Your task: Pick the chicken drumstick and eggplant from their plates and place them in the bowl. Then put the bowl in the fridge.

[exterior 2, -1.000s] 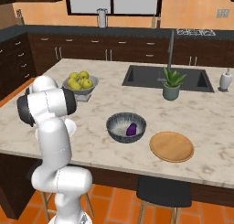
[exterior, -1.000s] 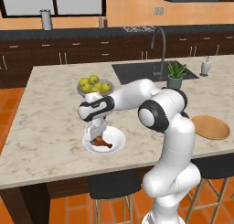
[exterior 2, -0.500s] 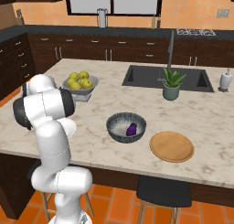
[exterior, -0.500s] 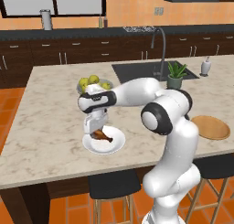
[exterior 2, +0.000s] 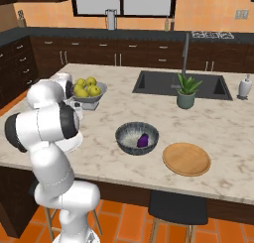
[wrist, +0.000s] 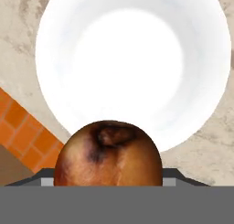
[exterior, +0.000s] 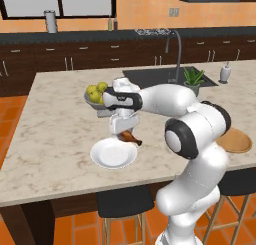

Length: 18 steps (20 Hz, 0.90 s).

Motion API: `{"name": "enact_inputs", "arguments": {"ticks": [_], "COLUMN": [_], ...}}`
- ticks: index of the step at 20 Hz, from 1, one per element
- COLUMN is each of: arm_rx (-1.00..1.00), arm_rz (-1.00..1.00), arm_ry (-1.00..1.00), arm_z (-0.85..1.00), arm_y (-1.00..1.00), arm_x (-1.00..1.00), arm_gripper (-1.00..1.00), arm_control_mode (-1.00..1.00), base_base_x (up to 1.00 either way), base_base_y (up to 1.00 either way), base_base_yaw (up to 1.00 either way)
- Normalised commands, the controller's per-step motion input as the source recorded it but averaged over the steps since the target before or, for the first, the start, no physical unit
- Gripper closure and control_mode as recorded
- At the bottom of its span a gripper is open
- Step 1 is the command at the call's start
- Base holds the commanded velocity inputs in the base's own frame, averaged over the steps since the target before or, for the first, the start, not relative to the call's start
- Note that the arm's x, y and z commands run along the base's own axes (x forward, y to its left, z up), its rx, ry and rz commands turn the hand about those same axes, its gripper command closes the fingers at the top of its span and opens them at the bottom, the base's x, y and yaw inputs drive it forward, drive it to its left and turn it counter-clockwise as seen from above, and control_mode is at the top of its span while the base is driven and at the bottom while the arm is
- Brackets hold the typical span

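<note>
Here the gripper (exterior: 126,132) is clamped on the chicken drumstick (exterior: 129,137), holding it in the air just above the far right rim of the white plate (exterior: 113,154) at the counter's near edge. The eggplant (exterior 2: 143,140) lies inside the bowl (exterior 2: 137,138), left of the wooden plate (exterior 2: 186,158).

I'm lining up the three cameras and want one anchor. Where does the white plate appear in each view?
Left base view: the white plate lies left of centre near the counter's front edge, under the chicken drumstick held in the gripper.
Right base view: a sliver of it peeks out behind the arm at left.
Hand view: it spans the upper frame.
Shared landmark in the two base views: the fruit bowl just behind it.
</note>
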Motion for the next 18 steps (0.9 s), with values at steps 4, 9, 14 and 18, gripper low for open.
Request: {"name": "enact_inputs", "arguments": {"ticks": [4,9,14,18], "arm_rx": [-0.03,0.00,0.00,0.00], "arm_rz": [-0.20,-0.29,-0.20,-0.01], "arm_ry": [0.00,0.00,0.00,0.00], "arm_z": [0.29,0.24,0.16,0.00], "arm_y": [-1.00,-1.00,-0.91,-0.91], "arm_x": [-0.06,0.00,0.00,0.00], "arm_gripper": [1.00,1.00,1.00,1.00], "arm_control_mode": [-1.00,-1.00,-1.00,-1.00], "base_base_x": [0.00,0.00,0.00,0.00], "base_base_y": [0.00,0.00,0.00,0.00], "base_base_yaw": [0.00,0.00,0.00,0.00]}}
